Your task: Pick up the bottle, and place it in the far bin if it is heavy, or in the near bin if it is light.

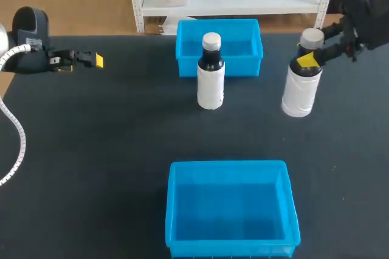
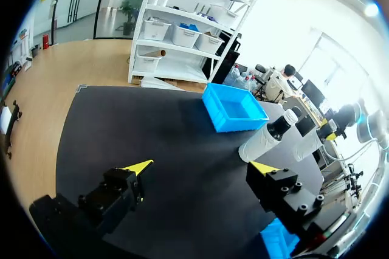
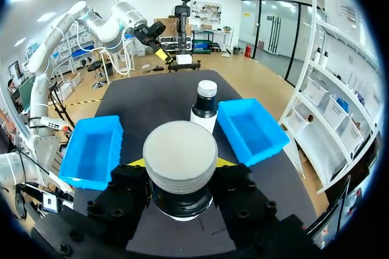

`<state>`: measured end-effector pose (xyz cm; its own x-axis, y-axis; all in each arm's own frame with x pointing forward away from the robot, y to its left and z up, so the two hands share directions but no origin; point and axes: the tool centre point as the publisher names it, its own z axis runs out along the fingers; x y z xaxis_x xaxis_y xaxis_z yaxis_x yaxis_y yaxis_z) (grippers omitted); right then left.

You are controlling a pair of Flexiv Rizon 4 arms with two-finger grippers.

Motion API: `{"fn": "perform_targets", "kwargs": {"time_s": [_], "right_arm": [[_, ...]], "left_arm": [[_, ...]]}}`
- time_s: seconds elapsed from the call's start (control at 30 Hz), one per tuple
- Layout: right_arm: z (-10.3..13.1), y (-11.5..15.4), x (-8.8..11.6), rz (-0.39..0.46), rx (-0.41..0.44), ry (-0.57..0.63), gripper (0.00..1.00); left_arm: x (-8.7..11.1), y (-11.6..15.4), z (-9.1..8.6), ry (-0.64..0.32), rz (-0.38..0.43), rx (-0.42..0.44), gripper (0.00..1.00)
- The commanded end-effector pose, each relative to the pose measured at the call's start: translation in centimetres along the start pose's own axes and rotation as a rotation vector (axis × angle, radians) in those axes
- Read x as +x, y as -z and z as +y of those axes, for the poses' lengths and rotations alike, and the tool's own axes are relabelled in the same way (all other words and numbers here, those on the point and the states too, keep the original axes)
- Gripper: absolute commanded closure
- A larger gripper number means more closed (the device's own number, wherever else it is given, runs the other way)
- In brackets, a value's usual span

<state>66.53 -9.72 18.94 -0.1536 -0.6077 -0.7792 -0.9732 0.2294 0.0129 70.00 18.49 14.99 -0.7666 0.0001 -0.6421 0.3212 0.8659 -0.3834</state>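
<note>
1. The near bin (image 1: 172, 210) sits at the front edge of the table (image 1: 109, 149), middle of the reach. Nothing stands between it and the held bottle, so a drop there looks like the easier path.

2. The right gripper (image 1: 310, 58) is clamped on the neck of the held bottle (image 1: 300, 92), a yellow tip on either side just under the cap, at the right of the table. The bottle leans a little in the head view; I cannot tell whether its base touches the cloth.
   - Risk: the grip is high and narrow. If the bottle is heavy, it could swing or slide through the fingers on a quick move.
   - Risk: a misjudged weight sends it to the wrong bin — nothing visible tells heavy from light.

3. A second bottle (image 1: 211, 82) stands upright near the middle, just in front of the far bin (image 1: 249, 64). It is the main obstacle: a low sideways carry toward that bin could knock it over, so the approach wants height or a line from the right.

4. The left gripper (image 1: 94, 60) hangs over the far left with its fingers apart and nothing between them — well clear of both bins.
</note>
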Motion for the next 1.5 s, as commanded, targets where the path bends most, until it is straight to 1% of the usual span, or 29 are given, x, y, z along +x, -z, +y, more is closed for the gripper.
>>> {"fn": "perform_targets", "kwargs": {"time_s": [0.03, 0.4, 0.57, 0.77, 1.0, 1.23, 1.37, 1.5], "right_arm": [[0.0, 0.6, 0.3, -0.002, 0.006, -0.004, 1.00], [0.0, 0.8, 0.6, -0.005, 0.006, -0.012, 1.00], [-1.1, 0.8, 0.4, -0.002, 0.006, -0.016, 1.00], [-4.7, 1.1, -0.5, -0.004, -0.010, -0.019, 1.00], [-9.8, 1.0, -2.3, 0.022, -0.029, 0.045, 1.00], [-14.3, -0.1, -3.7, 0.033, -0.048, 0.075, 1.00], [-16.3, -0.8, -4.7, 0.026, -0.055, 0.076, 1.00], [-17.6, -1.5, -6.0, 0.017, -0.046, 0.069, 1.00]], "left_arm": [[0.0, 0.0, 0.0, 0.000, 0.000, 0.000, 0.00], [0.0, 0.0, 0.0, 0.000, 0.000, 0.000, 0.00], [0.0, 0.0, 0.0, 0.000, 0.000, 0.000, 0.00], [0.0, 0.0, 0.0, 0.000, 0.000, 0.000, 0.00], [0.0, 0.0, 0.0, 0.000, 0.000, 0.000, 0.00], [0.0, 0.0, 0.0, 0.000, 0.000, 0.000, 0.00], [0.0, 0.0, 0.0, 0.000, 0.000, 0.000, 0.00], [0.0, 0.0, 0.0, 0.000, 0.000, 0.000, 0.00]]}}
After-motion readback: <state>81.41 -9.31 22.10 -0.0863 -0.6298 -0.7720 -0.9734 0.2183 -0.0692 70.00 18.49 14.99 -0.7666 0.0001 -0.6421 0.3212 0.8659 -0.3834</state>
